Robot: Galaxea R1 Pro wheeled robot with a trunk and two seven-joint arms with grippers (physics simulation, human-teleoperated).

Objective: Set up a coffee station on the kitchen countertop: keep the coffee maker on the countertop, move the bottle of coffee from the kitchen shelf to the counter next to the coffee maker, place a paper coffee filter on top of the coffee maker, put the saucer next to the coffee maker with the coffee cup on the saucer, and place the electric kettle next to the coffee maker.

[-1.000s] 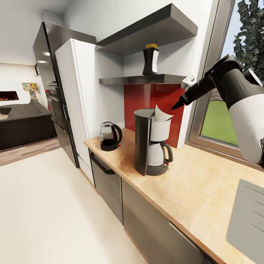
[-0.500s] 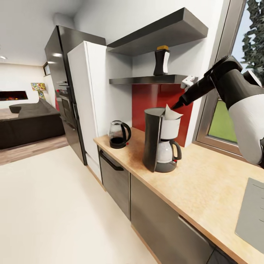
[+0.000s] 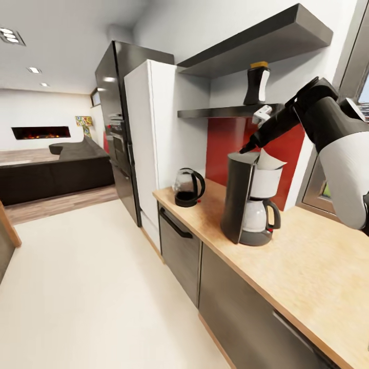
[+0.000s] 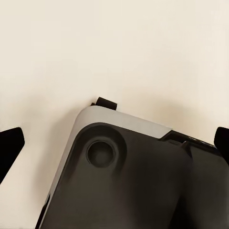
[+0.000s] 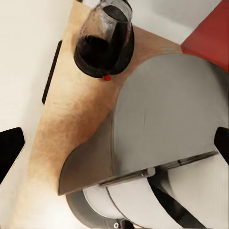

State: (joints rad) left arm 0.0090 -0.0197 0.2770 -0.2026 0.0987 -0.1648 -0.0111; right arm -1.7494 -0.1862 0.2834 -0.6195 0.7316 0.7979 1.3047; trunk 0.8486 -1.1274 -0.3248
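Coffee maker (image 3: 249, 200) stands on countertop (image 3: 307, 266), carafe in place. That item OK. Paper coffee filter (image 3: 269, 160) sits in the white basket at top of machine, one corner poking up; appears placed.

Electric kettle (image 3: 187, 188) is on the counter near its end, by the white tall cabinet (image 3: 154, 148), a short gap from the machine. Whether that counts as "next to" is arguable; prob. needs shifting closer.

Bottle of coffee (image 3: 256, 83) is up on the kitchen shelf (image 3: 230, 110), upright, below the thicker grey shelf (image 3: 256, 43). Not moved yet.

Saucer and cup: not sighted here. Outstanding.

Right gripper (image 3: 249, 146): arm reaches out over top of the coffee maker, tip just above the lid. Right wrist view looks down on machine's grey top (image 5: 162, 114) and kettle (image 5: 104, 40); the two finger tips sit wide apart at the frame edges, nothing between them, so spread and empty.

Left gripper (image 4: 114, 148): fingers likewise wide apart, holding nothing, pointing down at the robot's base (image 4: 133, 176) and pale floor (image 4: 114, 47).

Est. two of five items done; bottle looks the likely next job.
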